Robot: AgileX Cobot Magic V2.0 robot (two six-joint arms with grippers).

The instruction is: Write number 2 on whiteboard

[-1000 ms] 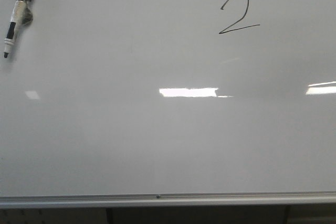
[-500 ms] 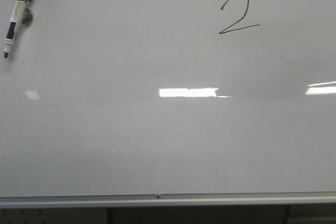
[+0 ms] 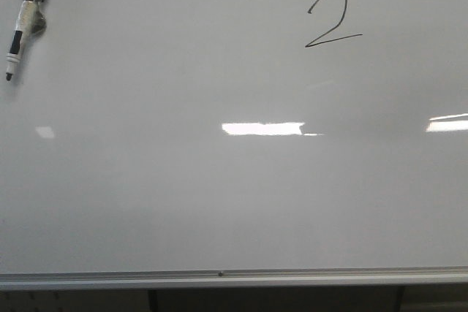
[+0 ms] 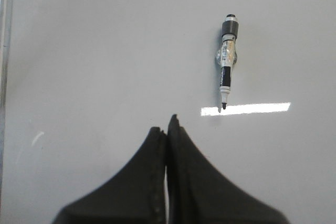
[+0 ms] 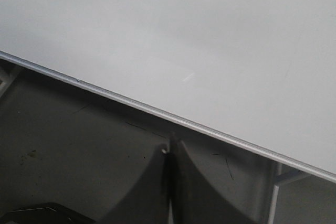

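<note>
The number 2 (image 3: 333,18) stands finished upper right on the whiteboard (image 3: 234,195), marker (image 3: 24,21) parked upper left, so both my jaws are clenched empty.

Board mostly bare, one pen lying on it

The whiteboard (image 3: 219,202) is open across its middle and lower span; only a marker pen (image 3: 23,21) at ten o'clock and the number 2 (image 3: 330,20) at one o'clock occupy it.
</note>
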